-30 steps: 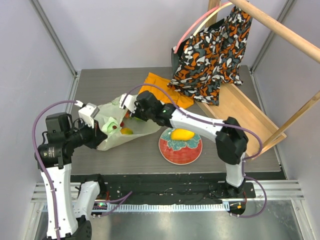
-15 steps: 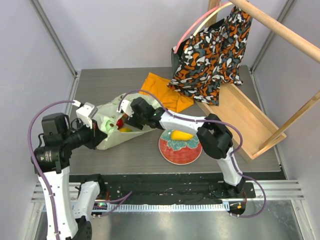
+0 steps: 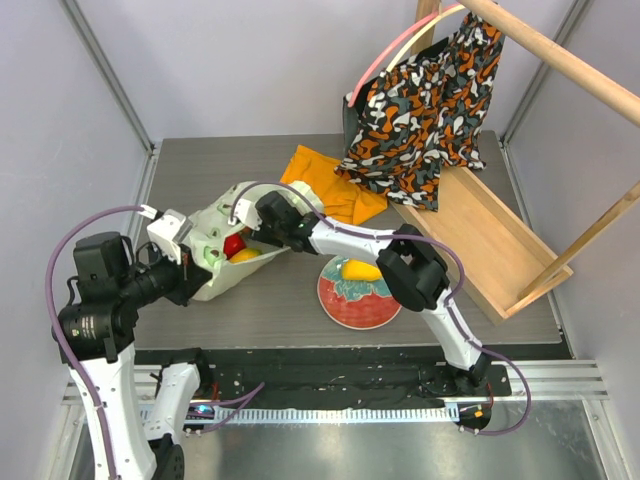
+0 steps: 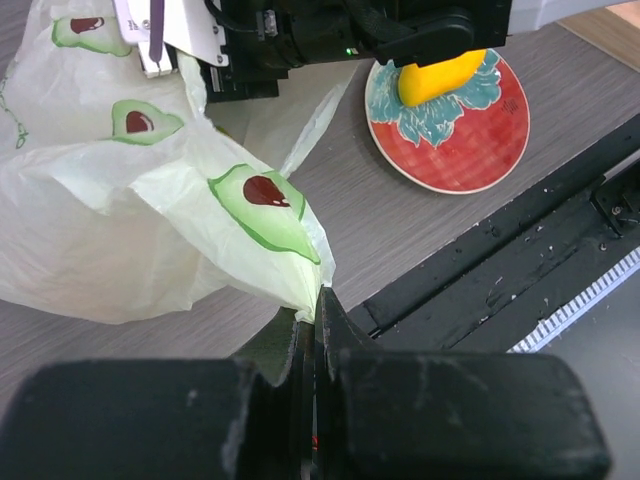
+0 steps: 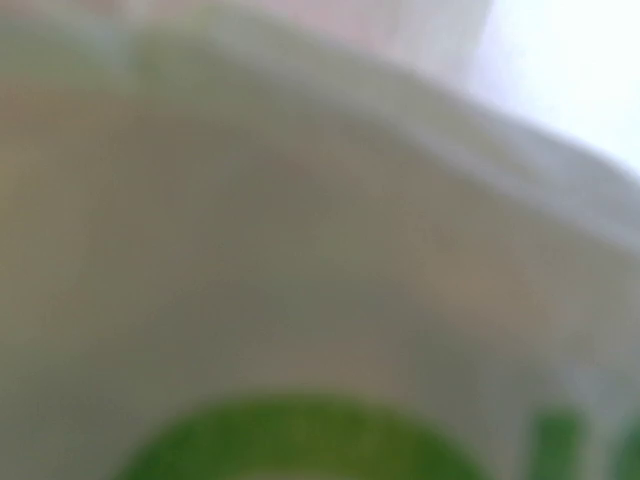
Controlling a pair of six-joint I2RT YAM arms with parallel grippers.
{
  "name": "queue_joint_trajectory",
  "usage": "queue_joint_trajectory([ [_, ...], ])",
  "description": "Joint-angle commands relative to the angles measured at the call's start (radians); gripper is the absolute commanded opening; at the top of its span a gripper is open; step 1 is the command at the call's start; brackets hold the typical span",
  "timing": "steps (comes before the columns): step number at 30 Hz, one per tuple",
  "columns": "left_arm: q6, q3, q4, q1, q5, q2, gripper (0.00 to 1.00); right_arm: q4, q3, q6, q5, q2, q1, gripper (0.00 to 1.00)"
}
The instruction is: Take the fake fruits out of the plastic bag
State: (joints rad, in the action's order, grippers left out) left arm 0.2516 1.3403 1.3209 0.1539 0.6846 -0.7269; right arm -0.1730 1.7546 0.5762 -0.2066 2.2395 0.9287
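The right pincer (image 3: 243, 230) now sits deeper in the plastic bag (image 3: 212, 285), probably nearing the fake fruits (image 3: 238, 248), its opening indiscernible; the left pincer (image 4: 315, 303) clamps the bag's edge.

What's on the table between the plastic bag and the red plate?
Only bare tabletop separates the plastic bag from the red plate, clearest in the left wrist view.

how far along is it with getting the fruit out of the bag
Done: one yellow mango lies on the red plate. In hand: the left end effector is shut on the plastic bag at its edge, while the right end effector reaches into its mouth; whether it grips anything is hidden. To do: at least a red fruit and a yellow fruit show inside the bag.
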Motion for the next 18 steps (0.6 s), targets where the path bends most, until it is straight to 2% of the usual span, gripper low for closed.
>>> queue_joint_trajectory([
  [1, 0.015, 0.003, 0.0, 0.006, 0.02, -0.002, 0.0, -0.025, 0.071, 0.043, 0.105, 0.003, -0.016, 0.43],
  [4, 0.005, -0.013, -0.018, 0.006, 0.023, -0.003, 0.0, -0.049, 0.065, 0.054, 0.145, -0.021, -0.014, 0.26],
  [5, 0.0, -0.021, -0.026, 0.007, 0.024, -0.002, 0.0, -0.056, 0.051, 0.059, 0.156, -0.037, -0.014, 0.17],
  [6, -0.009, -0.036, -0.035, 0.007, 0.027, 0.0, 0.0, -0.056, 0.042, 0.056, 0.162, -0.053, -0.014, 0.15],
  [8, -0.018, -0.055, -0.067, 0.006, 0.027, -0.005, 0.0, -0.066, 0.014, 0.038, 0.183, -0.128, -0.014, 0.12],
  [14, -0.018, -0.124, -0.129, 0.006, 0.021, -0.022, 0.0, -0.132, -0.075, -0.032, 0.38, -0.39, -0.013, 0.11],
  [18, -0.025, -0.147, -0.173, 0.006, 0.012, -0.035, 0.0, -0.18, -0.124, -0.075, 0.441, -0.478, -0.011, 0.11],
])
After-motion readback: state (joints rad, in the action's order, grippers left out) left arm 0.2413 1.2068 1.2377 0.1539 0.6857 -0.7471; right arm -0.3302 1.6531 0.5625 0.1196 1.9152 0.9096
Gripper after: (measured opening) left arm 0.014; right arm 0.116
